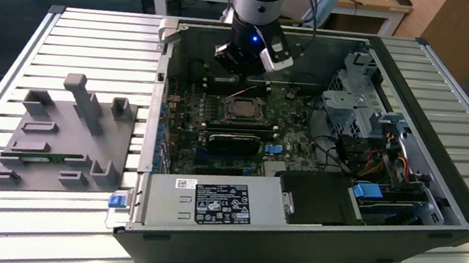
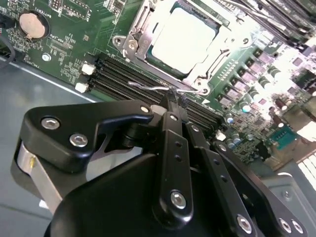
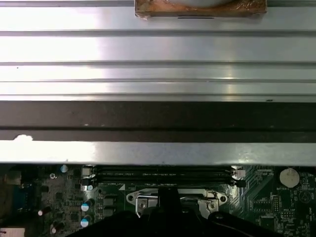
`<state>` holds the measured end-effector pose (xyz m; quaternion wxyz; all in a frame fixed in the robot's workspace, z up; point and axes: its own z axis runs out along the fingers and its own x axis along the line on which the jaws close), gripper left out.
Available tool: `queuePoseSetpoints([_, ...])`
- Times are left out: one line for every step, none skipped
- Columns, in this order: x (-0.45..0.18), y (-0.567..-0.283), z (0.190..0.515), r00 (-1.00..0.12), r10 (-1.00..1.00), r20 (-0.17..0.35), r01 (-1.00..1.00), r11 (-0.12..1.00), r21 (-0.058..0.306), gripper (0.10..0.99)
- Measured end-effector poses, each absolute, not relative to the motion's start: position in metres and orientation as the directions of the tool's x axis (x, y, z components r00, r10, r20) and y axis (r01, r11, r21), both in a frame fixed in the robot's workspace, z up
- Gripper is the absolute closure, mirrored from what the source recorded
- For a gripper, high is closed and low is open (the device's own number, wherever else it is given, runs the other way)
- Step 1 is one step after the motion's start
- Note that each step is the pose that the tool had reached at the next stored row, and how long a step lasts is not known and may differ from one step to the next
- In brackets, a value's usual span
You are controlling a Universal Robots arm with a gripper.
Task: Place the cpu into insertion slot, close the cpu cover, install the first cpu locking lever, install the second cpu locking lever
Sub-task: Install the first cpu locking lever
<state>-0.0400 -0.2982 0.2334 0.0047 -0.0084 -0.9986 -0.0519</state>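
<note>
The cpu point(image 2: 185, 37) lies flat in the insertion slot point(image 1: 243, 110) on the green board, its pale face showing. The silvery cpu cover point(image 2: 141, 30) lies down around it as a frame. A thin wire locking lever point(image 2: 145, 87) stands raised from the socket's corner, slanting out over the memory slots. My gripper point(image 2: 173, 98) is shut, its black fingertips together and right at this wire; whether they pinch it or only touch it I cannot tell. In the exterior view the gripper point(image 1: 250, 65) hangs inside the open computer case, just behind the socket.
Black memory slots point(image 2: 118, 74) and a coin battery point(image 2: 32, 24) lie near the socket. The case's wall point(image 3: 158, 116) stands close behind the gripper. A power supply point(image 1: 210, 203) and drive cage point(image 1: 357, 111) sit in the case. A grey fixture point(image 1: 66, 138) lies on the exterior view's left.
</note>
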Motion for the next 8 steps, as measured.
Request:
queuePoseSetpoints([-0.0391, -0.2981, 0.2327, -1.0, 0.016, 0.01, 0.017, 0.994, 0.104, 0.98])
queuePoseSetpoints([-0.0381, -0.2982, 0.2324, -1.0, 0.016, 0.01, 0.017, 0.994, 0.107, 0.98])
queuePoseSetpoints([-0.0375, -0.2982, 0.2321, -1.0, 0.016, 0.011, 0.017, 0.994, 0.111, 0.98])
queuePoseSetpoints([-0.0369, -0.2981, 0.2317, -1.0, 0.016, 0.01, 0.017, 0.993, 0.115, 0.98])
queuePoseSetpoints([-0.0365, -0.2981, 0.2311, -1.0, 0.015, 0.01, 0.016, 0.993, 0.117, 0.98])
queuePoseSetpoints([-0.0364, -0.298, 0.2305, -1.0, 0.015, 0.01, 0.016, 0.993, 0.117, 0.98])
queuePoseSetpoints([-0.0364, -0.298, 0.2301, -1.0, 0.014, 0.01, 0.015, 0.993, 0.117, 0.98])
queuePoseSetpoints([-0.0362, -0.298, 0.2296, -1.0, 0.012, 0.01, 0.013, 0.993, 0.117, 0.98])
